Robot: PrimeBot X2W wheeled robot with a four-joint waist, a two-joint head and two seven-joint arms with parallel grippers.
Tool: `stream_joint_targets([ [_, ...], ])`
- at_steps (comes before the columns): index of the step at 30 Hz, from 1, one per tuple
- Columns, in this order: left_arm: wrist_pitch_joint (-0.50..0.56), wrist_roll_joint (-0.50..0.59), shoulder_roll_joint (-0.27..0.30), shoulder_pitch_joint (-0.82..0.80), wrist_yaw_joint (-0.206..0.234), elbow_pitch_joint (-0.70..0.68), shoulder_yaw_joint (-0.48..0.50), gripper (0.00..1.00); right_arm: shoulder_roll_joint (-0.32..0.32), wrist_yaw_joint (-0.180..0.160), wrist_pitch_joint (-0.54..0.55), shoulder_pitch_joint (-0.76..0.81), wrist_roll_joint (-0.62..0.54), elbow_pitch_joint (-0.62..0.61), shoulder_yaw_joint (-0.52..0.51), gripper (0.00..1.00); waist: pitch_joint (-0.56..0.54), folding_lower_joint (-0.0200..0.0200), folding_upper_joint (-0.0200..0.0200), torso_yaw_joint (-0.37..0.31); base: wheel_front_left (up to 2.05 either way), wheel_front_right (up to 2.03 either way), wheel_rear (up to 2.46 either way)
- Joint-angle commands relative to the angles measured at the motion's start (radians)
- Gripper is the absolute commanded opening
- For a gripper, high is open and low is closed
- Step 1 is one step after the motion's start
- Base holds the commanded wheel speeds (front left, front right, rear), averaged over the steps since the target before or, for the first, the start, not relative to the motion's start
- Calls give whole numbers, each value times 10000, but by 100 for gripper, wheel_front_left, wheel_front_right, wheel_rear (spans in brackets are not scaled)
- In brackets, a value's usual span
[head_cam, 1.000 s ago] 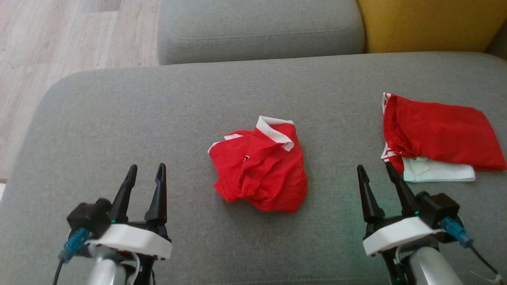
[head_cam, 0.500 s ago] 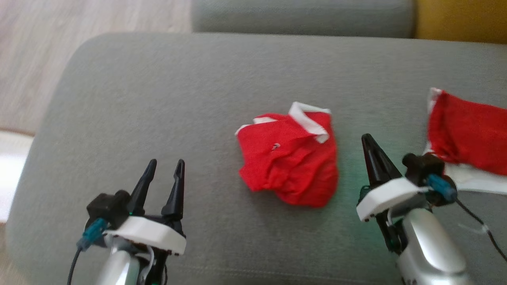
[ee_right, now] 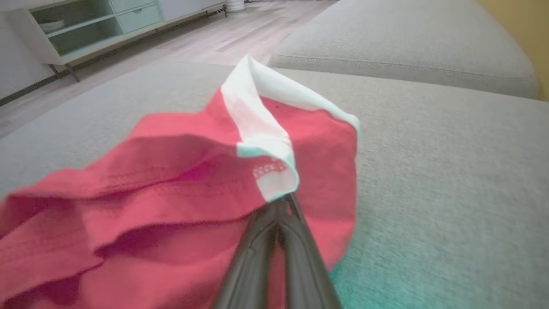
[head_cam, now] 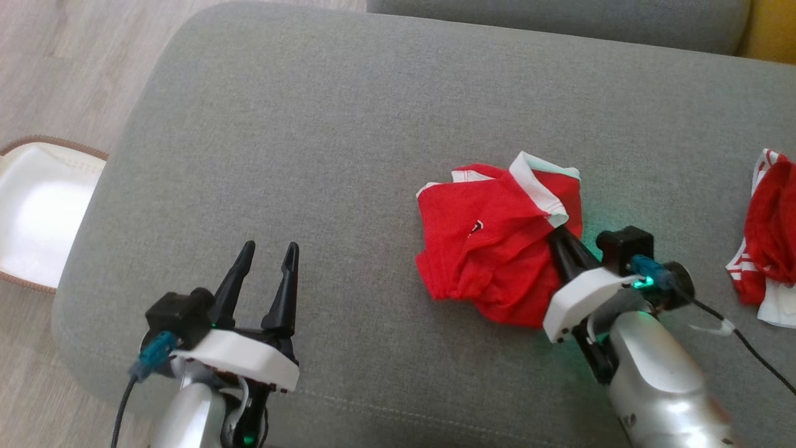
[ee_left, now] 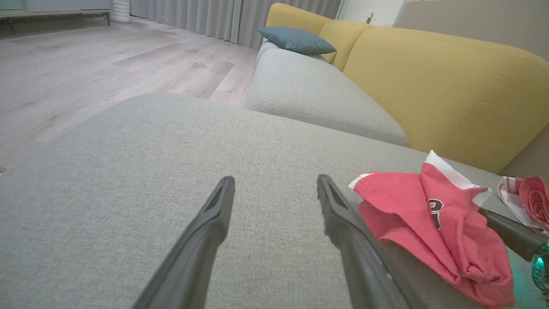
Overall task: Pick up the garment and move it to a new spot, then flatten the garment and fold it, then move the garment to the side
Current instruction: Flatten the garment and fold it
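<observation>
I note the red garment crumpled right of centre on the grey cushion, my right gripper at its near right edge, fingers pressed together pinching the white-trimmed fabric, my left gripper well apart leftward, fingers spread, red cloth at right edge.
</observation>
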Motion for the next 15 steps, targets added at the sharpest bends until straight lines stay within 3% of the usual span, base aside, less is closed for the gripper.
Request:
stream_joint_targets([
  [1,-78,-110,36,-479,-56,-249,288,100,39,-7,-165,-396,172,-208,437,0,-15,0,0,-13,0,0,0],
  [15,-78,-364,36,-676,-60,-183,-56,100,39,-7,-278,-1603,1846,-553,3280,0,144,0,0,247,0,0,0],
])
